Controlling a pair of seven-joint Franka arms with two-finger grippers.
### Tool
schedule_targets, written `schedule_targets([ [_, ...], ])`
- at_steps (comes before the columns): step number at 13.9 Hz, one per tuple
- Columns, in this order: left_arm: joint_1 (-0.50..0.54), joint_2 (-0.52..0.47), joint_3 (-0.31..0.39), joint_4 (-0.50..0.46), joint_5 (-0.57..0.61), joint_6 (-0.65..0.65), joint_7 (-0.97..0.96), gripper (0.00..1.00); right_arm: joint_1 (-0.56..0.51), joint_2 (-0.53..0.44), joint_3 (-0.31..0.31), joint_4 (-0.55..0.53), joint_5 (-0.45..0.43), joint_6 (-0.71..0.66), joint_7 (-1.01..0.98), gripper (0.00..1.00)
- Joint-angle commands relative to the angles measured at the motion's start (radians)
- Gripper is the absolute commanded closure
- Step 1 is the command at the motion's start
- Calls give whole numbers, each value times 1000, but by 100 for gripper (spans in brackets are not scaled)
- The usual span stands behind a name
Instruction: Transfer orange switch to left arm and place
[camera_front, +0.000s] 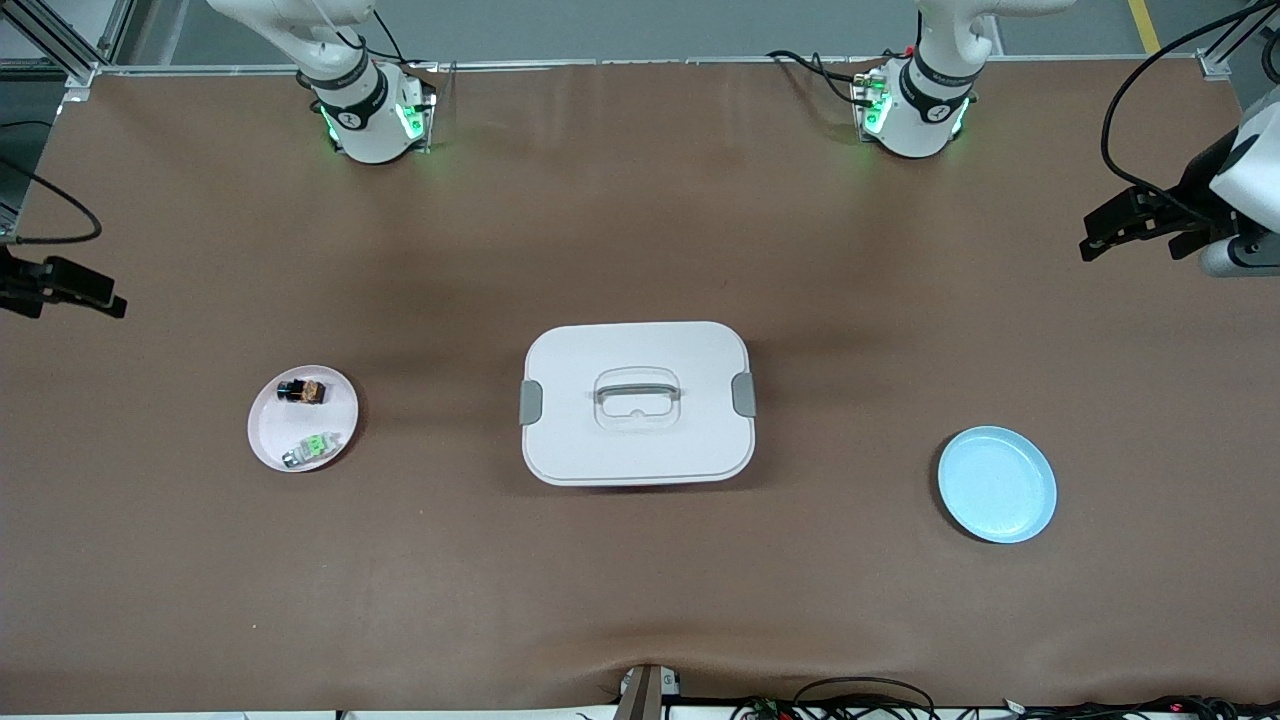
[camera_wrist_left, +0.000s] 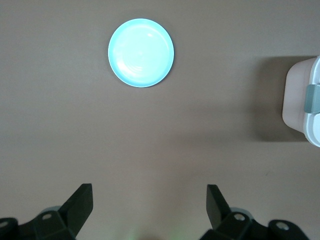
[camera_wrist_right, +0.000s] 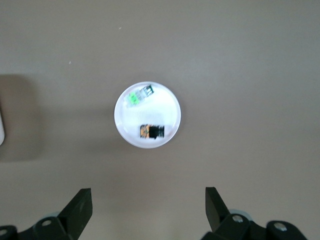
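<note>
The orange switch (camera_front: 303, 391) lies on a small pink plate (camera_front: 262, 425) toward the right arm's end of the table, with a green-and-clear component (camera_front: 312, 448) beside it. In the right wrist view the switch (camera_wrist_right: 151, 131) lies on the plate (camera_wrist_right: 170, 107), well clear of my open, empty right gripper (camera_wrist_right: 148, 202). The right gripper (camera_front: 105, 298) is up over the table's edge at that end. My left gripper (camera_front: 1100, 232) is up over the left arm's end, open and empty (camera_wrist_left: 150, 200). The white box (camera_front: 600, 450) stands mid-table.
A blue plate (camera_front: 997, 485) lies empty toward the left arm's end and also shows in the left wrist view (camera_wrist_left: 141, 52). The box's end with a grey latch (camera_wrist_left: 300, 95) shows there too. Cables run along the table's edges.
</note>
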Motion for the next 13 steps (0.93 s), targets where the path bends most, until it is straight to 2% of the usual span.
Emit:
schedule_targets([
  [1, 1, 9, -1, 22, 7, -16, 8, 0, -16, 29, 8, 13, -2, 12, -2, 0],
  [8, 2, 7, -1, 22, 7, -16, 10, 0, -7, 33, 8, -10, 8, 33, 13, 0],
  [13, 4, 9, -1, 21, 5, -16, 10, 0, -8, 28, 9, -120, 40, 145, 15, 0],
])
